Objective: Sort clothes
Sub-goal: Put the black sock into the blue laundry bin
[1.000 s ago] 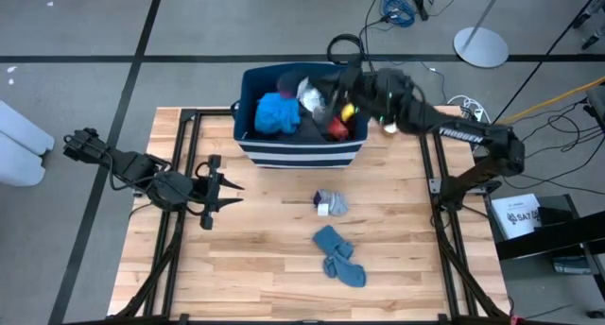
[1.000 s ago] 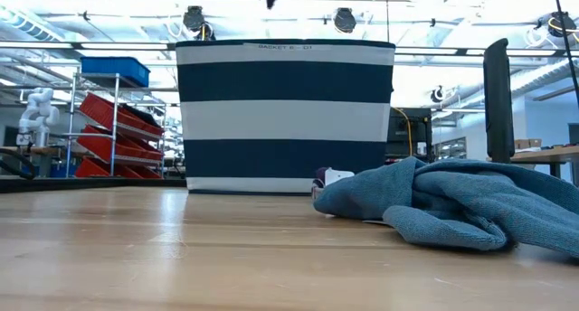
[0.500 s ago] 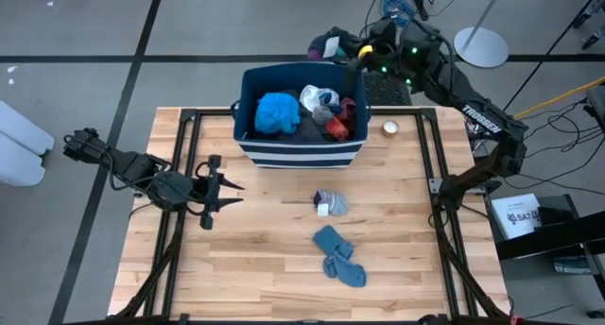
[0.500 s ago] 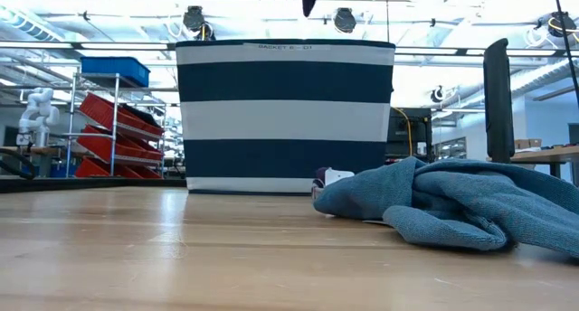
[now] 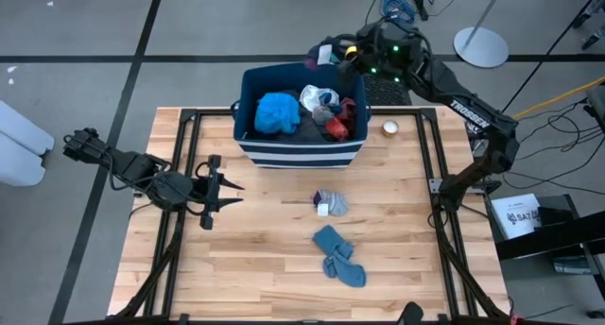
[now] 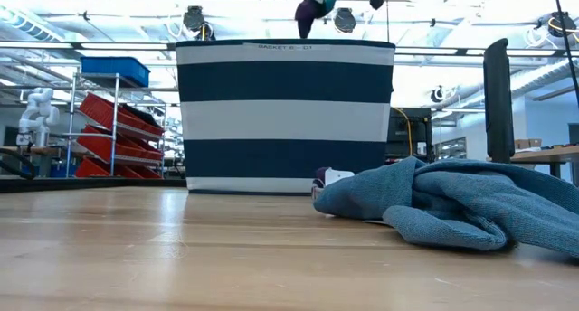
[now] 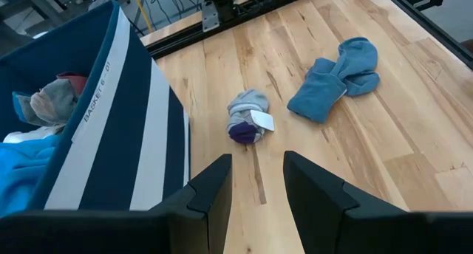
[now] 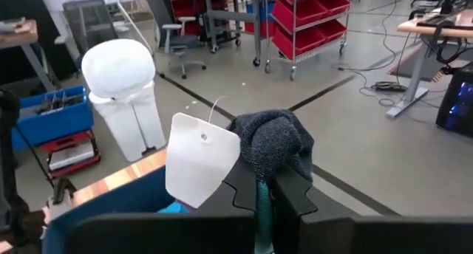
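bin: dark blue with white stripes [image 5: 299, 152], standing at the far side of the table [image 5: 255, 268], open at the top; in the low view it fills the middle as a striped wall [image 6: 285, 121].

in the bin: a bright blue top [image 5: 278, 113] bunched on the left half; a white piece [image 5: 314, 97], a grey piece [image 5: 324, 111] and a red piece [image 5: 342, 120] crowded into the right half. the left wrist view shows the blue [image 7: 18, 184] and a grey-and-red lump [image 7: 46, 106] inside the rim.

right gripper: up above the bin's far right corner [image 5: 352, 59], clear of the rim, fingers closed on a dark sock [image 8: 272, 145]; a white tag [image 8: 198, 168] hangs from the sock. in the high view the sock [image 5: 321, 54] sits just past the bin's back edge; in the low view it dangles above the rim [image 6: 308, 13].

left gripper: well above the left side of the table [image 5: 216, 185], fingers parted with nothing between them [image 7: 255, 191], pointing towards the loose socks.

on the table, outside the bin: a small grey-and-purple sock roll with a white tag [image 5: 330, 203] just in front of the bin, and blue socks [image 5: 338, 255] nearer the front edge, apart from the roll.

also on the table: a small round object [image 5: 389, 128] to the right of the bin; can't tell what it is.
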{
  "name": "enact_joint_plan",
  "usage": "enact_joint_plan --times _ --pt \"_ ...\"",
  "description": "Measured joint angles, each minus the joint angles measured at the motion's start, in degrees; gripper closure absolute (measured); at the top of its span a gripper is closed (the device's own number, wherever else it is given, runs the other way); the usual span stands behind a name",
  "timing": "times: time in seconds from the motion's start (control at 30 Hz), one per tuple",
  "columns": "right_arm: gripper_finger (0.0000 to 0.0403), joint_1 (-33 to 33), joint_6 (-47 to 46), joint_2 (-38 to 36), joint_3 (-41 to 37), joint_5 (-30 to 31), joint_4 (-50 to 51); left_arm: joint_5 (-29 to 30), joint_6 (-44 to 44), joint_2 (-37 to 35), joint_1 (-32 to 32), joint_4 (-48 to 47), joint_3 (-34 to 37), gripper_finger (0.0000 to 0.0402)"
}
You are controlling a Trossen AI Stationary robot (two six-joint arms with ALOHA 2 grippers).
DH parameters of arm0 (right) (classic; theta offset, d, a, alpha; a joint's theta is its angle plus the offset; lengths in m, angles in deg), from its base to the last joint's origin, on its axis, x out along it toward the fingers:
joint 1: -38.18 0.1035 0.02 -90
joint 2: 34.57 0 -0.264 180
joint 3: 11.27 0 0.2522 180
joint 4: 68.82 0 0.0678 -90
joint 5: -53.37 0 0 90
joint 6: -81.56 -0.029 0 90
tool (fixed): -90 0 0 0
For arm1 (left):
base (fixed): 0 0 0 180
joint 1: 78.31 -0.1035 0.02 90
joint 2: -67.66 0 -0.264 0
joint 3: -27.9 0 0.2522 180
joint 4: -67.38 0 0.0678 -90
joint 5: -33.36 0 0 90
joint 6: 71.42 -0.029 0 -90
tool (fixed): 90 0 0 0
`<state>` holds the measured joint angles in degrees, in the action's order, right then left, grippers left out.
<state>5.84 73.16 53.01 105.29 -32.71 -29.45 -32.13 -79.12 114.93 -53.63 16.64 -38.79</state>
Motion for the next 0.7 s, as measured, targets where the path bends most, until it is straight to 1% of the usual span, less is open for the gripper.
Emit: enact_joint_plan --times 0.17,0.47,0.6,0.7 --pt "0.0399 -0.2 0.5 0.3 -0.1 -0.4 -0.2 0.0 0.0 0.0 0.0 0.0 0.0 0.0270" --pt "0.0365 -0.3 0.0 0.2 0.0 -1.1 -0.9 0.0 0.0 0.0 0.0 0.0 0.0 0.0270" --pt "0.0340 -0.3 -0.4 0.2 0.0 -1.1 -1.0 0.0 0.0 0.0 0.0 0.0 0.0 0.0270" --pt "0.0311 -0.3 -1.2 0.2 0.0 -1.1 -0.9 0.0 0.0 0.0 0.0 0.0 0.0 0.0270"
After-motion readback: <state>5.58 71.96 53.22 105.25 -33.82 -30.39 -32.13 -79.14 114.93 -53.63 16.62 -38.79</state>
